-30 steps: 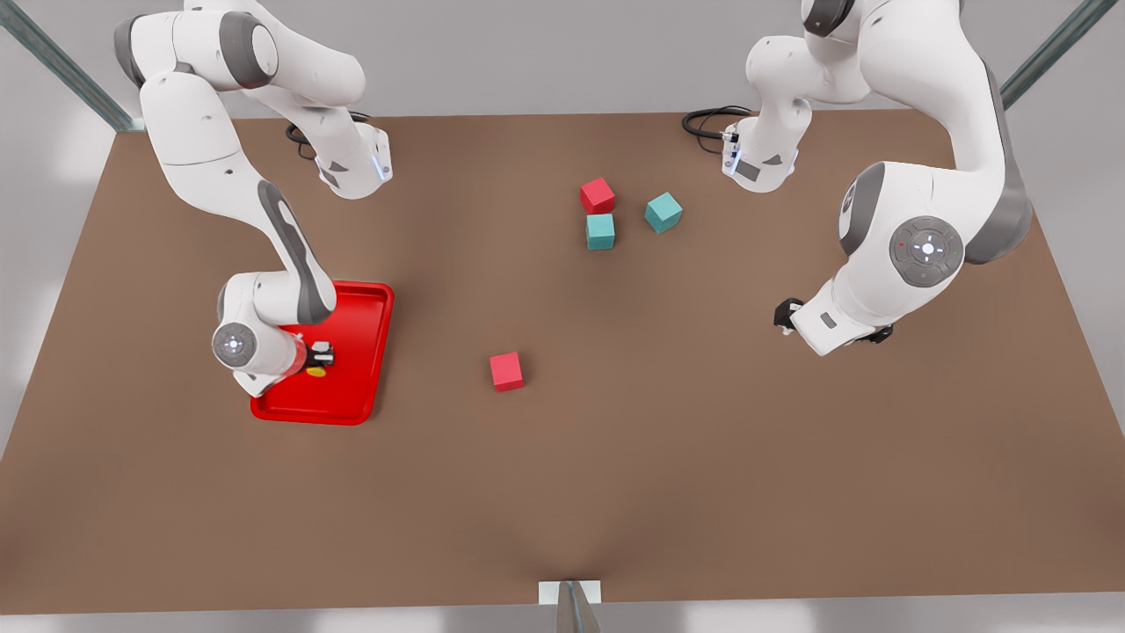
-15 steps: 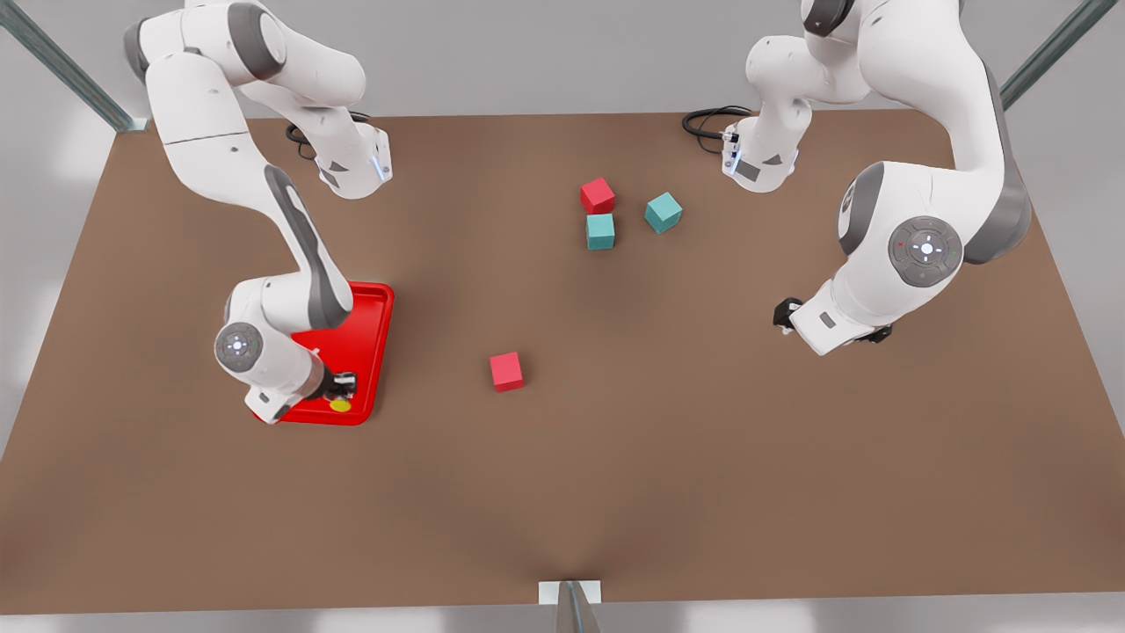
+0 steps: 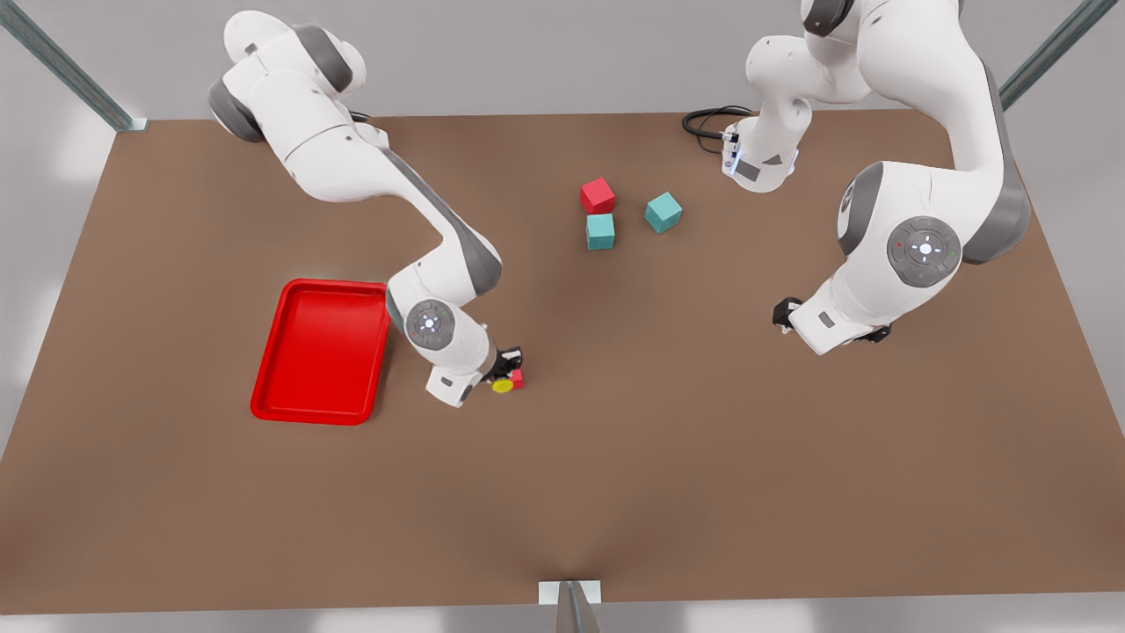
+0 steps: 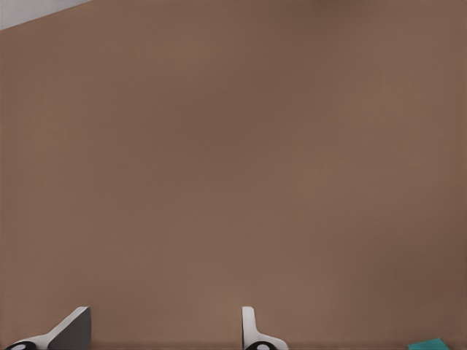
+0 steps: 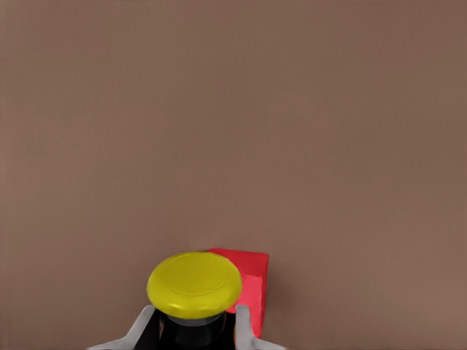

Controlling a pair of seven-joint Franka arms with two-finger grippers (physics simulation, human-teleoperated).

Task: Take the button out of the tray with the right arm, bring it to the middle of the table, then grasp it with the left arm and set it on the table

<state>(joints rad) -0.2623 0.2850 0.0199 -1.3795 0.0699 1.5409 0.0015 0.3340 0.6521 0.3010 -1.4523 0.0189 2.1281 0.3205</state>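
Observation:
The button, with its round yellow cap, is held just above the table near the middle, and my right gripper is shut on its black body. In the right wrist view the button sits between the fingers, in front of a red cube. The red tray lies on the front view's left with nothing in it. My left gripper waits open over bare table on the front view's right, its arm bent above it.
A red cube lies right beside the held button, partly hidden by it. Farther back stand a red cube and two teal cubes. A teal corner shows in the left wrist view.
My right arm carried the button out of the tray and toward the front view's right, stopping over the near red cube. The left arm has not moved.

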